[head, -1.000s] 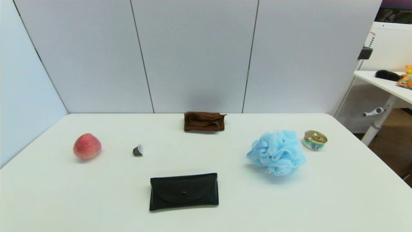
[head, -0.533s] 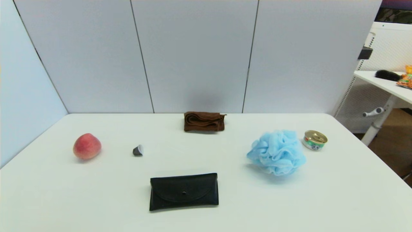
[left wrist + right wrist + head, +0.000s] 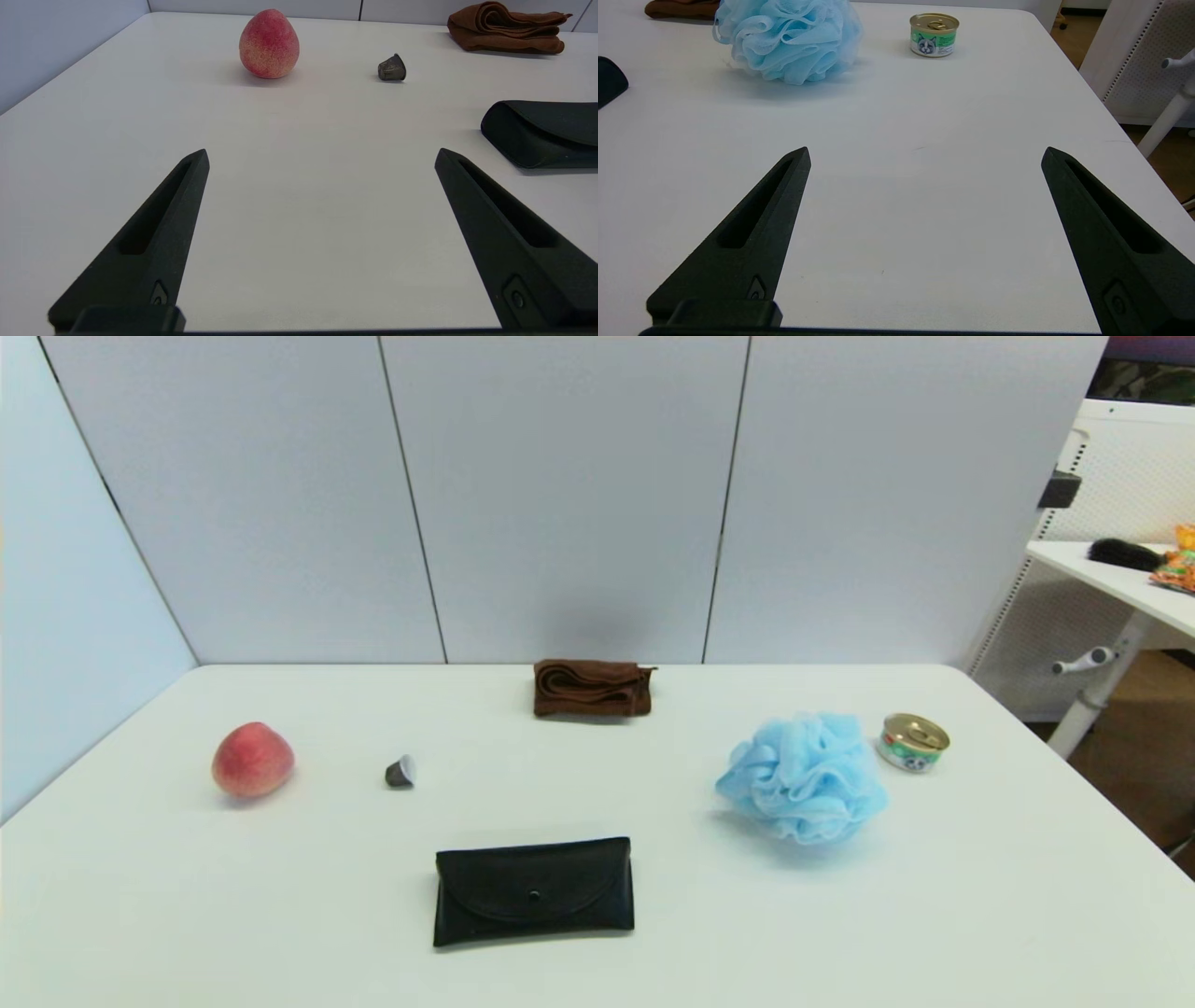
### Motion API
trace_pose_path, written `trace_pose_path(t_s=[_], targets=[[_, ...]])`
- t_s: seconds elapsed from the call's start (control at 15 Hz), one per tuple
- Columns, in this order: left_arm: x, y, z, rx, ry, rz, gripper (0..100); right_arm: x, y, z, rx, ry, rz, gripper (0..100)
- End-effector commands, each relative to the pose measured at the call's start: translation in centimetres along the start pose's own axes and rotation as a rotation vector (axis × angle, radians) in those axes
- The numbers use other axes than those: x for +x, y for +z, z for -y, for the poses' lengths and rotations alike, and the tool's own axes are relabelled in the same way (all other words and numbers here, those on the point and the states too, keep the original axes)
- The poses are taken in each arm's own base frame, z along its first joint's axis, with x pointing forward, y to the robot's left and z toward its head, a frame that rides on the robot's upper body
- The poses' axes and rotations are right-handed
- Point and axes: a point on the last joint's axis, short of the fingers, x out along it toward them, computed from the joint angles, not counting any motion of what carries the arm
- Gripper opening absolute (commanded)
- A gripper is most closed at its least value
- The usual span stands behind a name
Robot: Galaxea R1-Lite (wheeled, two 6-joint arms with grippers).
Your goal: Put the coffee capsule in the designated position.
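Observation:
The coffee capsule is a tiny dark grey-brown pod lying on its side on the white table, left of centre, between the peach and the black pouch. The left wrist view shows the capsule well ahead of my left gripper, whose fingers stand open over bare tabletop with nothing between them. My right gripper is open too, low over the table's right side, with nothing between its fingers. Neither gripper shows in the head view. The designated position has no visible mark.
A peach sits at the far left. A black pouch lies near the front centre, a folded brown cloth at the back. A blue bath pouf and a gold-lidded tin can stand at the right.

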Motion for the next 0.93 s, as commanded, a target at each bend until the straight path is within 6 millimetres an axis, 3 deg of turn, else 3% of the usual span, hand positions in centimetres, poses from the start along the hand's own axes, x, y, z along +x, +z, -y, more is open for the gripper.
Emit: trace_pose_path(t_s=[0.07, 0.4, 0.67, 0.93], targets=[[0.0, 0.0, 0.0, -0.001, 0.0, 0.0, 100, 0.0, 0.0, 0.0, -0.001, 0.001, -0.001, 100], [0.5, 0.2, 0.0, 0.001, 0.001, -0.069, 100, 0.0, 0.0, 0.0, 0.0, 0.001, -0.003, 100], [2.0, 6.3, 0.1, 0.074, -0.023, -0.146, 100, 0.0, 0.0, 0.0, -0.001, 0.001, -0.001, 100], [6.0, 12.4, 0.4, 0.099, -0.074, -0.204, 100, 0.0, 0.0, 0.0, -0.001, 0.001, -0.001, 100]])
